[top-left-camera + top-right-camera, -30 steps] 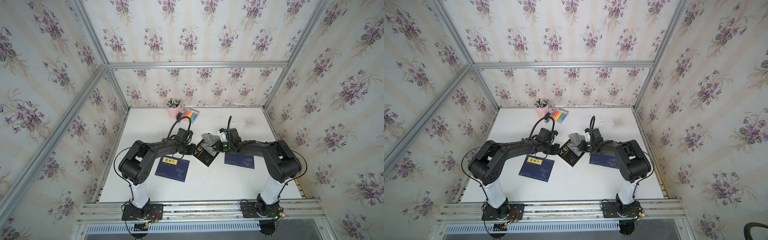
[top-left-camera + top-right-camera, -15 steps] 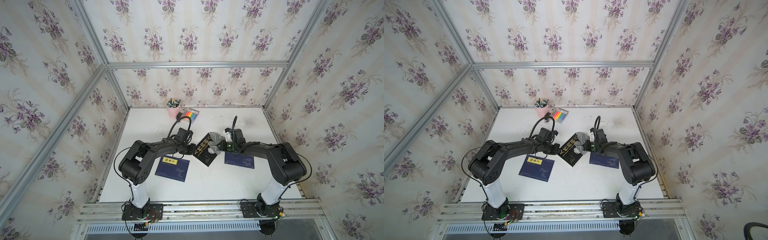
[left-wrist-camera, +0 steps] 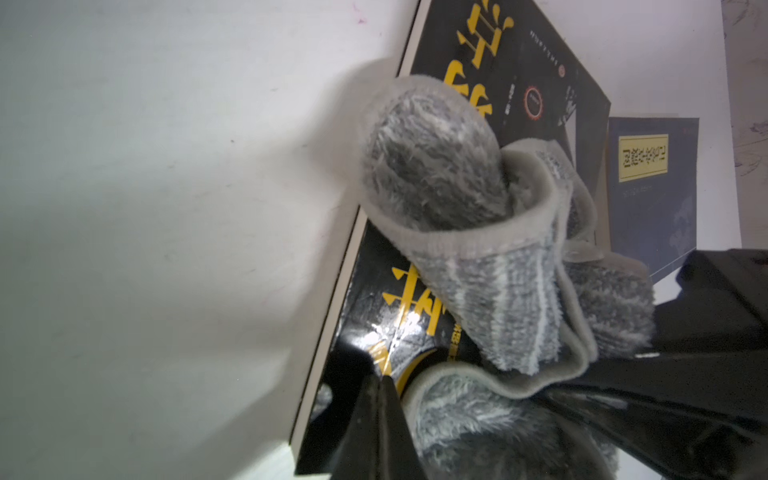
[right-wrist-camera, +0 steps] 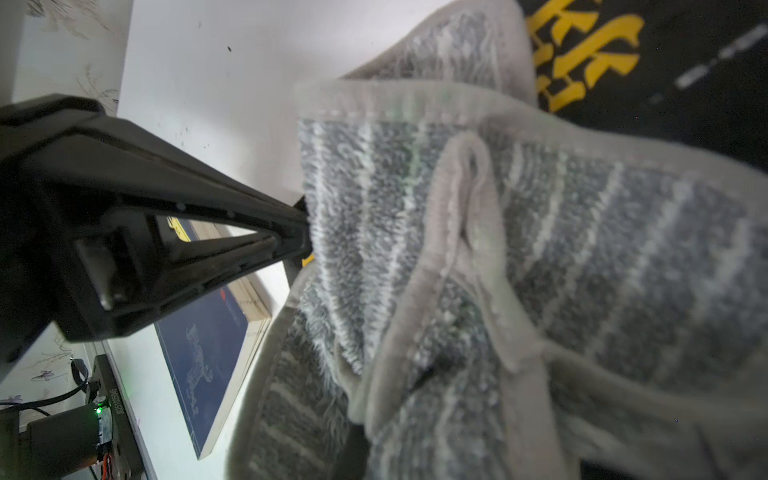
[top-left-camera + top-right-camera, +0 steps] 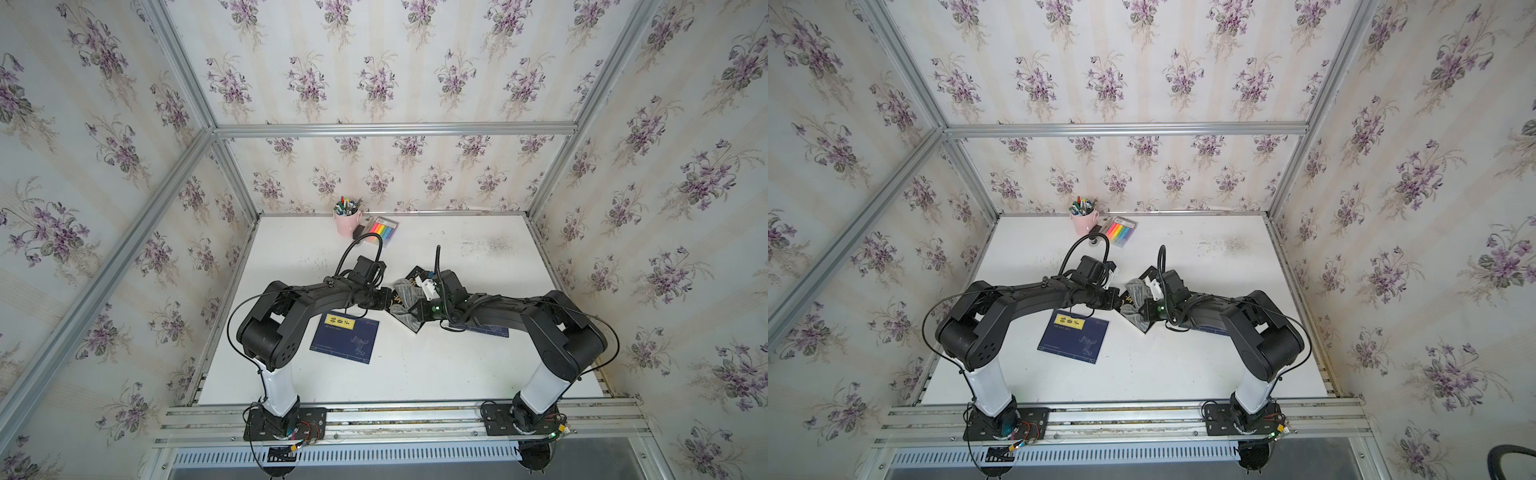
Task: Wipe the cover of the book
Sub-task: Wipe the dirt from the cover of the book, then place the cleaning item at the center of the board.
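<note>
black book [image 3: 540, 62]: laid flat on table [image 5: 415, 374] | grey cloth [image 3: 478, 270]: pinched tight by right gripper [image 5: 417, 309], bunched on cover | left gripper [image 3: 380, 399]: tips shut together, set on cover

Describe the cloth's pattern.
The cloth is fluffy grey with pale stripes, beige hem; right wrist view.

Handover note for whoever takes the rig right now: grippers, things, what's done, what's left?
The left gripper is shut, tip on the black book near its edge.
The right gripper is shut on the cloth, which lies bunched on the cover.
The book lies flat on the table.
Done: cloth grasped and on the cover. Left: finish wiping; how much is wiped cannot be told.
</note>
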Available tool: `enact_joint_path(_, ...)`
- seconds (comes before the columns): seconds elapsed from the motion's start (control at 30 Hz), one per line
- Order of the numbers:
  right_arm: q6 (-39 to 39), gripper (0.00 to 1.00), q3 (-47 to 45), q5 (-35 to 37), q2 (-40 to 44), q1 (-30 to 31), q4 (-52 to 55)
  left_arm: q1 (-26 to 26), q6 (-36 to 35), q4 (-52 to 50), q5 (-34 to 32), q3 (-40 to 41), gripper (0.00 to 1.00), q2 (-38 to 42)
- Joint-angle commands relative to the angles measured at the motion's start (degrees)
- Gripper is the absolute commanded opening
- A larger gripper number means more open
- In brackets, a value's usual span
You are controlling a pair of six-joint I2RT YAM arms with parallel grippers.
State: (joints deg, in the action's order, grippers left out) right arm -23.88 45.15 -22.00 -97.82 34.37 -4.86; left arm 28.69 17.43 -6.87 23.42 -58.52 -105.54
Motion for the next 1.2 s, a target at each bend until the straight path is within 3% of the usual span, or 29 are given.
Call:
enact_joint_path(0.0, 2.2, 0.0, 2.25, 2.77, 1.8, -1.82, 7.54, -0.03, -0.21, -3.45, -1.47, 0.34, 0.04, 0.57)
enact_joint_path(0.17, 3.64, 0.0, 7.73, 0.72, 3.16, -12.2, 8.98, -0.03, -0.16, -3.67, -1.84, 0.67, 0.04, 1.99)
enact_joint_path(0.37, 6.13, 0.0, 15.88, 6.38, 1.31, -21.02, 14.97, -0.03, -0.49, -4.45, -2.59, 1.21, 0.06, 4.63)
enact_joint_path(0.67, 6.61, 0.0, 17.13, 15.45, -1.41, -26.03, 16.54, -0.03, -1.68, -6.9, -5.39, 1.48, 0.06, 9.55)
enact_joint_path(0.83, 6.06, 0.0, 16.49, 16.82, -3.17, -26.76, 16.2, -0.11, -2.46, -8.15, -7.07, 1.46, 0.07, 12.22)
enact_joint_path(0.9, 5.87, 0.06, 16.52, 16.86, -3.67, -26.88, 16.11, -0.12, -2.58, -8.48, -7.37, 1.4, 0.07, 12.7)
enact_joint_path(1.0, 5.61, 0.26, 16.51, 17.06, -4.18, -27.07, 16.05, -0.12, -2.75, -8.59, -7.27, 1.39, 0.07, 12.86)
enact_joint_path(1.17, 5.74, 0.35, 16.59, 18.12, -4.55, -27.34, 16.19, -0.11, -2.75, -8.53, -7.67, 1.57, 0.07, 12.57)
